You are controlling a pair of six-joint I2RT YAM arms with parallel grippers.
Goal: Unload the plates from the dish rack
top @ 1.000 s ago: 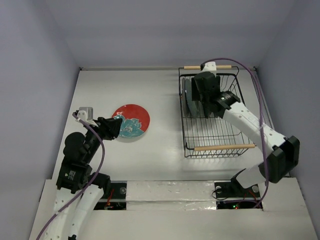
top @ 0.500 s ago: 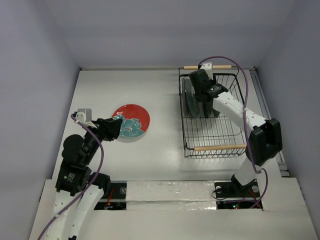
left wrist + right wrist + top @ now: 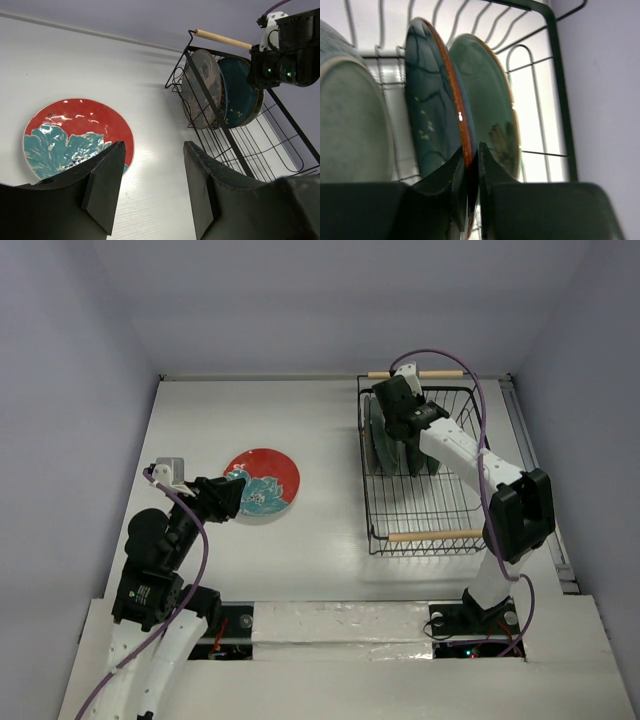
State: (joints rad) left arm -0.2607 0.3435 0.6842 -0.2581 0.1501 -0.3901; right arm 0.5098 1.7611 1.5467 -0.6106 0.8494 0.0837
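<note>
Right pincer point(image 3: 471, 152) is down in the far-left corner of the black wire dish rack with light wooden bar handles point(image 3: 366, 490), which sits on the right half of the white table point(image 3: 300, 420). On its wrist camera I see both fingers drawn in on the top rim of a dark teal round plate with an orange-brown edge point(image 3: 432, 115). The rim runs straight into the narrow slit between them, so I note it as clamped on that plate. The plate stands on edge in the rack's wires.

Neighbours: a green round plate with a pale rim stands between the teal one and the rack's right wall, close beside it. On the teal plate's other side stands a pale grey-green round plate point(image 3: 350, 125), also on edge. I cannot tell whether any of the three touch.

Left pincer point(image 3: 154, 155) hangs low over the left of the table, fingers spread, nothing between them. A red round plate with teal flowers point(image 3: 75, 135) lies flat on the table just beyond its fingertips, well apart from the rack
</note>
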